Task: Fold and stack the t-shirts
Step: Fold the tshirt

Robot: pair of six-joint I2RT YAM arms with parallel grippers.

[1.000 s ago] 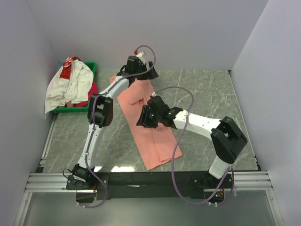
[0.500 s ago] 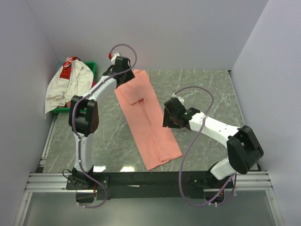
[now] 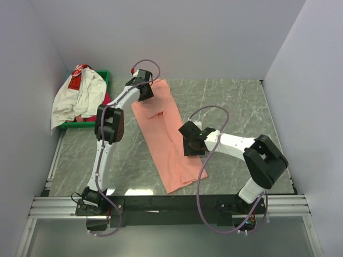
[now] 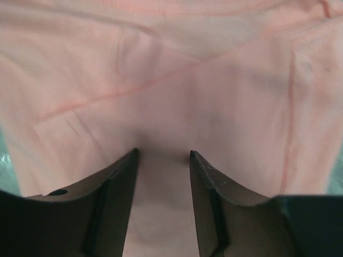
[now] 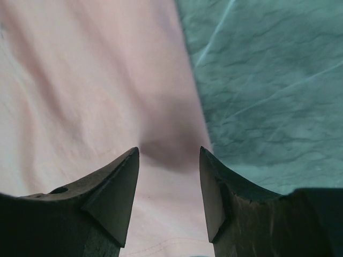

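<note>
**Salmon-pink t-shirt (image 3: 170,160) lying as 1 long strip under 2 sets of parted jaws**

The right gripper (image 5: 169,152) is hanging low over the strip's middle with its jaws apart, gripping nothing. Cloth is filling the gap between them, and the shirt's edge is running just beside 1 finger, with the bare marble table (image 5: 268,80) beyond it. Farther up, the left gripper (image 4: 163,155) is holding its jaws parted too, flat cloth between them and a diagonal crease ahead. Well off to the side of those jaws, the white t-shirt (image 3: 80,99) is draping over the green tray (image 3: 103,76), the magenta-pink t-shirt (image 3: 106,100) peeking out beneath.

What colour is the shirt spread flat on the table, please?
Salmon pink; the shirt shows best from the top camera.
</note>
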